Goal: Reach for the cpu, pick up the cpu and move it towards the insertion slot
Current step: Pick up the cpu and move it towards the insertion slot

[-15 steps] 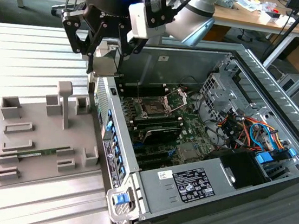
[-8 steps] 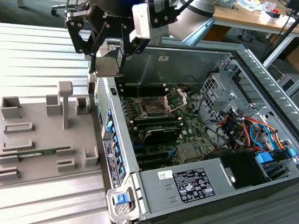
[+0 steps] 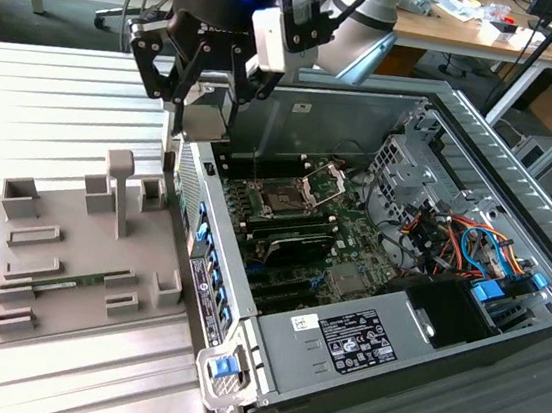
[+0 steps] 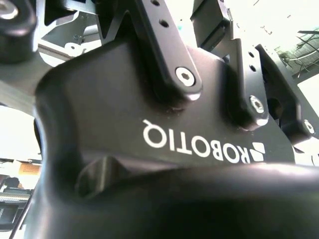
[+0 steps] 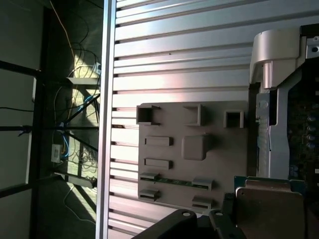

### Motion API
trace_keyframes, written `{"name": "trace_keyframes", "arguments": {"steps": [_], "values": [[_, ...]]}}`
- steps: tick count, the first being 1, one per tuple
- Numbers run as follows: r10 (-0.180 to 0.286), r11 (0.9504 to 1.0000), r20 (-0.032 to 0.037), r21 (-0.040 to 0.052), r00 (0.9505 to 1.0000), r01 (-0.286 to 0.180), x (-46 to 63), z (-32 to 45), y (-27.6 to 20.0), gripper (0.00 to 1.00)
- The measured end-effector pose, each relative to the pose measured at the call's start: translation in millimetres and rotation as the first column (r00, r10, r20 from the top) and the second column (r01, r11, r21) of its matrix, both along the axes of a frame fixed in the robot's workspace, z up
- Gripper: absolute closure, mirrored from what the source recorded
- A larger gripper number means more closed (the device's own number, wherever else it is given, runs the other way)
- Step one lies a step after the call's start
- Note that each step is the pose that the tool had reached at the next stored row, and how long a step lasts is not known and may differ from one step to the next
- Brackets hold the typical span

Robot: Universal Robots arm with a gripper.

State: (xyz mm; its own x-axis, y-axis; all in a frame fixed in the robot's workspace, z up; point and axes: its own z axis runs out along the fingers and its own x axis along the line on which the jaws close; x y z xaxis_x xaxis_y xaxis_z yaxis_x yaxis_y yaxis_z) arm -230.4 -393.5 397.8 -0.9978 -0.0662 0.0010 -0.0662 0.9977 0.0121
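Jaws clench the cpu (image 3: 206,122) over the edge of the computer case (image 3: 207,289), well apart from the insertion slot (image 3: 282,199). We judge that a slight tilt in this grip could jam it there.

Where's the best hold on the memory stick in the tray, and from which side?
Grip the memory stick at its bare middle, between the tray clips, from straight above. It seems to stand on edge in a groove, so only its top edge and two flat faces are free.
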Motion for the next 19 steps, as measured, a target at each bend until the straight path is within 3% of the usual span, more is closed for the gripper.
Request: {"name": "trace_keyframes", "arguments": {"steps": [19], "values": [[0.000,1.0000,0.0000,0.0000,1.0000,0.000,13.7,0.0,0.0,0.45]]}}
